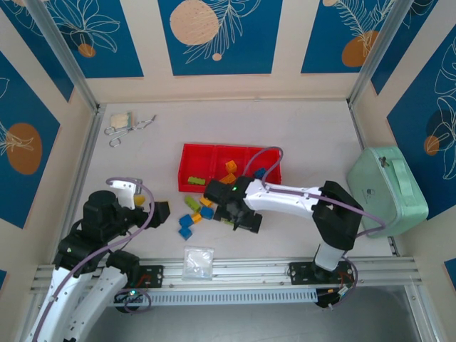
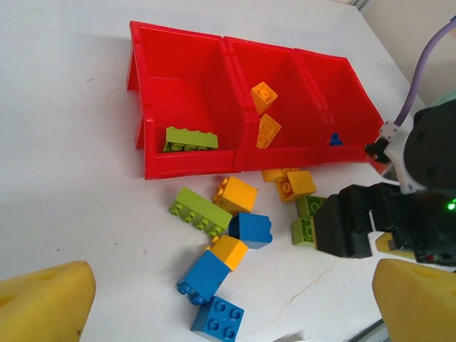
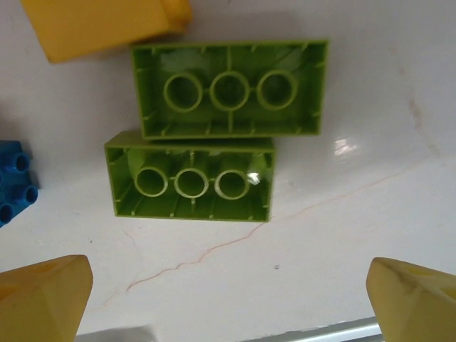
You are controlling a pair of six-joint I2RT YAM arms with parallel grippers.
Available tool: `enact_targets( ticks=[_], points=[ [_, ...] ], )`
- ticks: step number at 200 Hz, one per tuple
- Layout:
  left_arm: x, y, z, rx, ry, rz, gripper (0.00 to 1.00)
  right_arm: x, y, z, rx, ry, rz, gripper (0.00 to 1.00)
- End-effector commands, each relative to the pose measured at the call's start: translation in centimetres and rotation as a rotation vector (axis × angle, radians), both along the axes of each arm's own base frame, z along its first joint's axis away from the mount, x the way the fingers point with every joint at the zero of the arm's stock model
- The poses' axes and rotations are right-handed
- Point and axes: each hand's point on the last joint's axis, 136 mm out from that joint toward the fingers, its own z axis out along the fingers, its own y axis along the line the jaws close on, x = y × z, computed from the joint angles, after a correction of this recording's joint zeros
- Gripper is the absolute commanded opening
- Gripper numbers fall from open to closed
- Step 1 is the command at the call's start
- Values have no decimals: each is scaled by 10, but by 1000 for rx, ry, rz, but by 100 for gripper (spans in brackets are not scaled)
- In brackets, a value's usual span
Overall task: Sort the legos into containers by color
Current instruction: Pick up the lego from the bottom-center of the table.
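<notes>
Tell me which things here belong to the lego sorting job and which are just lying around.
Job: lime, orange-yellow and blue legos; red three-compartment tray.
Lying about: mint-green case; clear plastic bag; metal clips.

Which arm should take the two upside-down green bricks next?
Right. The right gripper, open, hangs over the two green bricks, fingers spread to either side. The left gripper, also open, sits off to the left of the pile.

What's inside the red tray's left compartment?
One lime brick lies in the compartment, by its near wall. That wall hides the floor strip right behind it.
</notes>
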Motion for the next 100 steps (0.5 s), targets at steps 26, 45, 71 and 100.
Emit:
enact_targets(
  ticks=[26, 45, 71, 100],
  points=[
    [-3, -6, 8, -10, -45, -49, 99, 17, 12, -18, -8, -29, -138, 100],
    [-3, -6, 7, -9, -42, -49, 99, 24, 16, -25, 6, -31, -125, 99],
    [-3, -6, 7, -8, -44, -48, 99, 30, 28, -33, 16, -6, -49, 95],
    [-3, -6, 6, -7, -42, -44, 99, 28, 29, -40, -17, 18, -34, 93]
  ],
)
